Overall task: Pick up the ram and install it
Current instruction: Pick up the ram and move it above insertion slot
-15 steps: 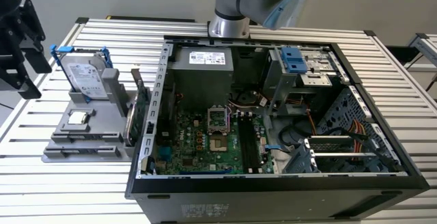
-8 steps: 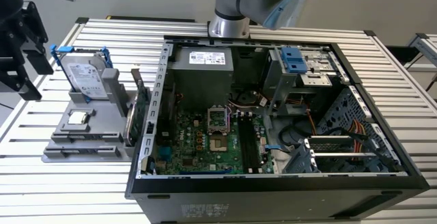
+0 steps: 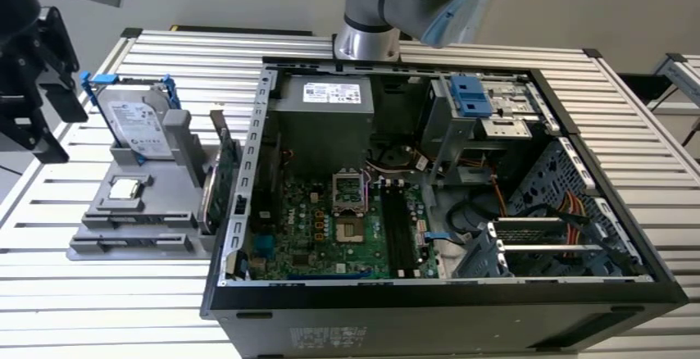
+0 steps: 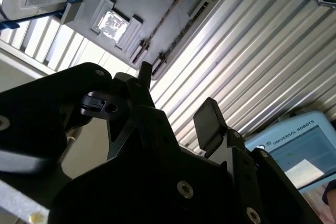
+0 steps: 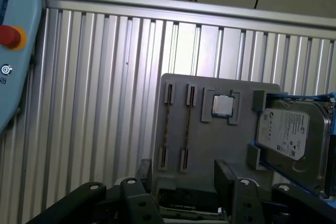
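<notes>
Two thin brownish strips, seen edge-on, sit sunk in the long slots of the grey holder [image 5: 210, 140]. They look like the ram [image 5: 166, 124], with a second strip [image 5: 187, 124] beside it. The second wrist view shows the ram [image 4: 160, 30] as a thin line too. My gripper [image 5: 184, 169] hovers above the holder's edge near the slot ends. It is open, with nothing between its black fingers [image 4: 210, 116]. In the exterior view the gripper [image 3: 44, 129] hangs at the far left, beside the holder [image 3: 110, 236]. The open computer case [image 3: 438, 293] shows its green motherboard [image 3: 328, 228].
On the holder are a silver processor chip [image 5: 222, 105], a hard drive [image 5: 286, 129] in a blue bracket, and an upright green expansion card [image 3: 222, 183]. A pale blue pendant with a red button [image 5: 9, 36] lies beside the ribbed metal table [image 5: 94, 103].
</notes>
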Robot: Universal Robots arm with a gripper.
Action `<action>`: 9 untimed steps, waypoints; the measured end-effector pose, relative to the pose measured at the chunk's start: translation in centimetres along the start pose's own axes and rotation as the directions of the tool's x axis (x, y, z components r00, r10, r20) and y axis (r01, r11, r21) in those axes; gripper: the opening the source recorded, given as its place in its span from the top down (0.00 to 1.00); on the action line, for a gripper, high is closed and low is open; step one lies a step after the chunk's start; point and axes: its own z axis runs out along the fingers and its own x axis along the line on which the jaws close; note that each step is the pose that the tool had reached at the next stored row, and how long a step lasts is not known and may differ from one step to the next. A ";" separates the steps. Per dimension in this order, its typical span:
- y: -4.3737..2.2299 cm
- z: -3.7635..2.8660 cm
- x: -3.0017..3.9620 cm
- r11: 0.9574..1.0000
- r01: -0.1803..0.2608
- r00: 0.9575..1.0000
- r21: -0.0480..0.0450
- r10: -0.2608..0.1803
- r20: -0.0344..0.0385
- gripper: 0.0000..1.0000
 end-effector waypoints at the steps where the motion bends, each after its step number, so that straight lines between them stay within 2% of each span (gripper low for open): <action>1: 0.00 0.05 0.00 1.000 0.000 1.000 0.000 0.000 0.000 0.00; 9: -0.01 0.53 -0.05 1.000 -0.002 1.000 0.000 0.002 0.000 0.00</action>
